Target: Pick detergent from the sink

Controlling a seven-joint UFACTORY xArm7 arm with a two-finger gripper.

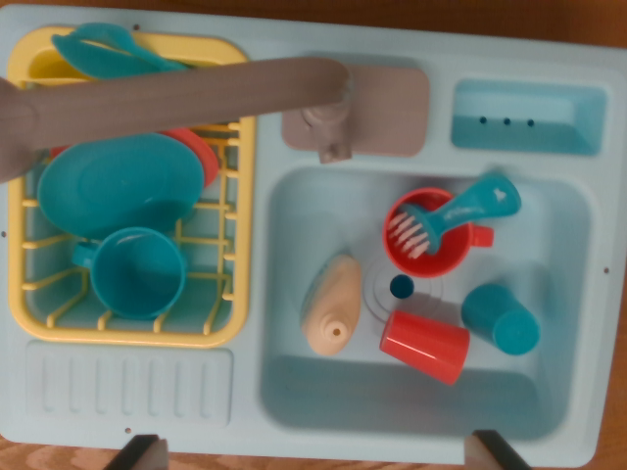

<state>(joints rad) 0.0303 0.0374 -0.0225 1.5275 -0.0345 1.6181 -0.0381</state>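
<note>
Wrist view, smooth tan teardrop detergent bottle (331, 306) lying in glossy plastic sink (294, 211), claw (312, 458) released.

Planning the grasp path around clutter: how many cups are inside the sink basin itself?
3: a red mug holding the brush at the back, a red cup on its side beside the detergent bottle, and a teal cup on the right. None seems hidden.

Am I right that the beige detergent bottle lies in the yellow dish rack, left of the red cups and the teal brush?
Not quite. The wrist view shows the beige detergent bottle lying in the sink basin, not the yellow dish rack. The rest holds: it is on the wrist view's left of the red cups and the teal brush.
</note>
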